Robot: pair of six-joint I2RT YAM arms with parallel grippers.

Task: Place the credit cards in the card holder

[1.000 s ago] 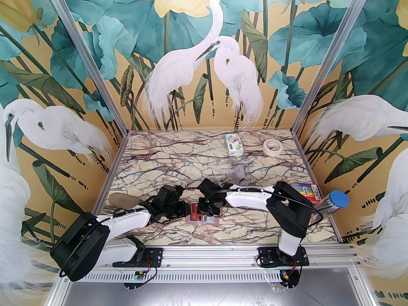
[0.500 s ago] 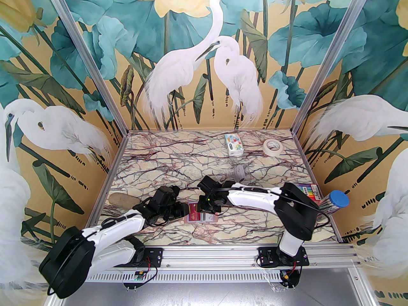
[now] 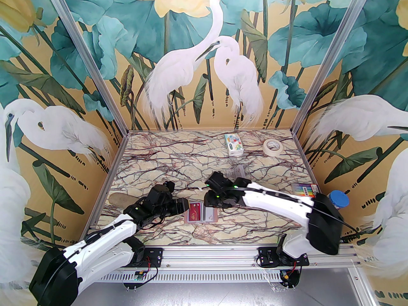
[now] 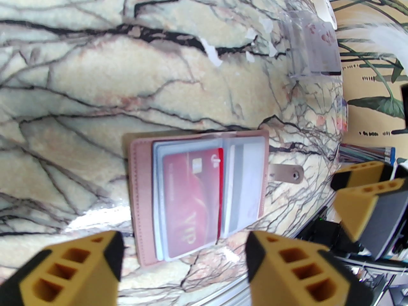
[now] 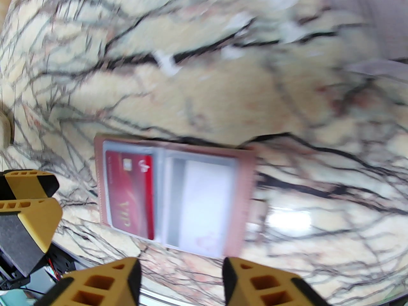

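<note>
**Both end effectors released over the open card holder**

Pose: The left arm reaches from its base at the near left, low and nearly level, towards the middle of the counter [image 3: 165, 167]. The left end effector [image 4: 183, 250] stands with its fingers spread and nothing between them, just left of the card holder [image 3: 201, 215]. The right arm is folded with its elbow out at the near right and its forearm running leftward. The right end effector [image 5: 181, 273] is likewise released and empty, hovering by the holder's far right side.

Task items: The card holder lies flat and open near the counter's near edge, about midway across. A red card [image 4: 191, 202] marked VIP sits under the clear sleeve of its left half. A grey card [image 4: 245, 186] with a darker band sits in the right half. The snap tab [image 4: 287, 173] sticks out from the right side.

Obscured: The right wrist view is blurred, so the print on the grey card is unreadable. The contents of the clear stand [image 3: 236, 172] cannot be made out. The number of cards behind the front ones cannot be told.

Clearance: Bare counter lies left of and beyond the holder. The tissue pack [image 3: 233, 144] and tape roll [image 3: 273, 146] sit well apart at the far right. The marker pack [image 3: 305, 190] and blue-capped tube [image 3: 338, 199] lie at the right edge, close to the right arm's elbow.
</note>
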